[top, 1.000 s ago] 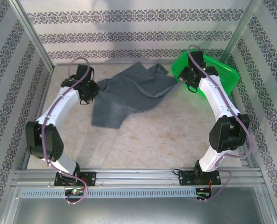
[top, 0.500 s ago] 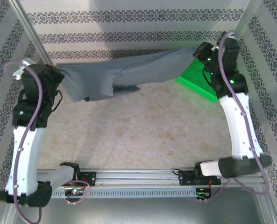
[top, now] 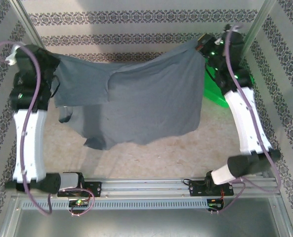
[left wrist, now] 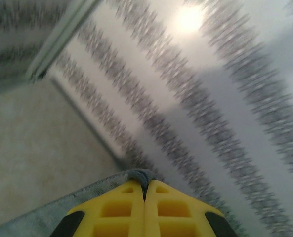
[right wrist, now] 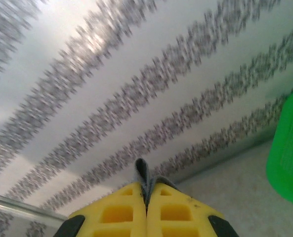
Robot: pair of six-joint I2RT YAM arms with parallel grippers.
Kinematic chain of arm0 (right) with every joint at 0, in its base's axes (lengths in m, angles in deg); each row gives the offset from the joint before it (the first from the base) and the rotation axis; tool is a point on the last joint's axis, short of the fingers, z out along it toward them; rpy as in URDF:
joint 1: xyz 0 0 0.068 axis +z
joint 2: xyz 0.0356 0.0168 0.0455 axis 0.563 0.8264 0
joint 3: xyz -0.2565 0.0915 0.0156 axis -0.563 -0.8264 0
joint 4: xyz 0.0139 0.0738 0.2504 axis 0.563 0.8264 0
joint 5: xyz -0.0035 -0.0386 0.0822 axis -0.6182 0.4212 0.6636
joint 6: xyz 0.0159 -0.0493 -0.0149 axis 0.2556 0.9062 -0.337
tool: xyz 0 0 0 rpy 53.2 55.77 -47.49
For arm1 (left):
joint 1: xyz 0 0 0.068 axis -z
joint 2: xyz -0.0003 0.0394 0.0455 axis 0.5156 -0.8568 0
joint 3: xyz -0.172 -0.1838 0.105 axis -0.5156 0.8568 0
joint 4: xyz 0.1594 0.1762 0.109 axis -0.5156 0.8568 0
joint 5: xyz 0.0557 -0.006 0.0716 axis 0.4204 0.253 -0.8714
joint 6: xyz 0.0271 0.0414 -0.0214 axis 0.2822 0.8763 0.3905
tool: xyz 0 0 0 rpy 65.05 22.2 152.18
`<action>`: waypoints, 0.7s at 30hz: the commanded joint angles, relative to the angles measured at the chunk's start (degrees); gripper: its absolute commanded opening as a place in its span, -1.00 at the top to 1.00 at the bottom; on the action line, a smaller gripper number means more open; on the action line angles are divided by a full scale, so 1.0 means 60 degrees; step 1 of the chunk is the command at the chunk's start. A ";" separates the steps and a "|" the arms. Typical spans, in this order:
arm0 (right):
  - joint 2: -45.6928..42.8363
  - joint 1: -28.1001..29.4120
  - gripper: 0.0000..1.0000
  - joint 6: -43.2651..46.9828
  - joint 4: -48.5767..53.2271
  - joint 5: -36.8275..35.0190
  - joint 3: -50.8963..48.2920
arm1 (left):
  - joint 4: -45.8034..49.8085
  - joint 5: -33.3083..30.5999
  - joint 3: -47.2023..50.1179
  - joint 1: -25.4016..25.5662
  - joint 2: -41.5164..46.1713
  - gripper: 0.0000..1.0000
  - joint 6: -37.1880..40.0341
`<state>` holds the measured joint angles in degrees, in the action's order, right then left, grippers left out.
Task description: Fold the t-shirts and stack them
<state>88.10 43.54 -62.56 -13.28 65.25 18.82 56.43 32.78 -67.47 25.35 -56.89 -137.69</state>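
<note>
Left gripper (left wrist: 144,186) and right gripper (right wrist: 146,188) each pinch a top corner of the t-shirt (top: 151,98), which hangs spread in the air above the worktop (top: 161,158). Best bet: lower both arms evenly, top edge taut, hem landing first. Mind that folded-over left sleeve!

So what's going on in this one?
The two arms hold one dark grey t-shirt up between them. The left claw is shut on one edge of the cloth and the right claw on another. The shirt hangs spread out over the table, bunched on the left. A green basket sits at the far right. No fold is made yet.
</note>
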 commanded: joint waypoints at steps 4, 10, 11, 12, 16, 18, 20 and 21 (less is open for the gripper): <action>0.2516 0.0036 1.00 -0.0726 0.0249 0.1452 0.2431 | -0.0769 0.2839 -0.0579 -0.0992 -0.2036 1.00 -0.0236; 0.4186 -0.0079 1.00 -0.0821 0.1307 0.1627 0.5574 | -0.0391 0.3207 -0.2565 -0.1477 -0.2931 1.00 -0.0005; 0.4225 -0.0131 1.00 -0.0795 0.1328 0.1625 0.5861 | -0.0226 0.3173 -0.2960 -0.1525 -0.2944 1.00 0.0048; 0.4175 -0.0182 1.00 -0.0793 0.1320 0.1591 0.6052 | -0.0013 0.3038 -0.3423 -0.1527 -0.2919 1.00 0.0198; 0.3176 -0.0372 1.00 -0.0604 0.1106 0.1125 0.5671 | 0.0575 0.2128 -0.4817 -0.1483 -0.2437 1.00 0.0542; 0.2406 -0.0389 1.00 -0.0403 0.0993 0.0770 0.4827 | 0.0709 0.1596 -0.4682 -0.1472 -0.1877 1.00 0.0488; 0.1411 -0.0389 1.00 -0.0332 0.0966 0.0221 0.3416 | 0.0936 0.0997 -0.3930 -0.1402 -0.1094 1.00 0.0370; 0.0908 -0.0389 1.00 -0.0353 0.0865 -0.0026 0.2602 | 0.1042 0.0791 -0.3395 -0.1381 -0.0684 1.00 0.0246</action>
<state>101.10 41.49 -65.86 -6.29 70.60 41.74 58.62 43.86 -91.54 16.80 -66.24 -136.47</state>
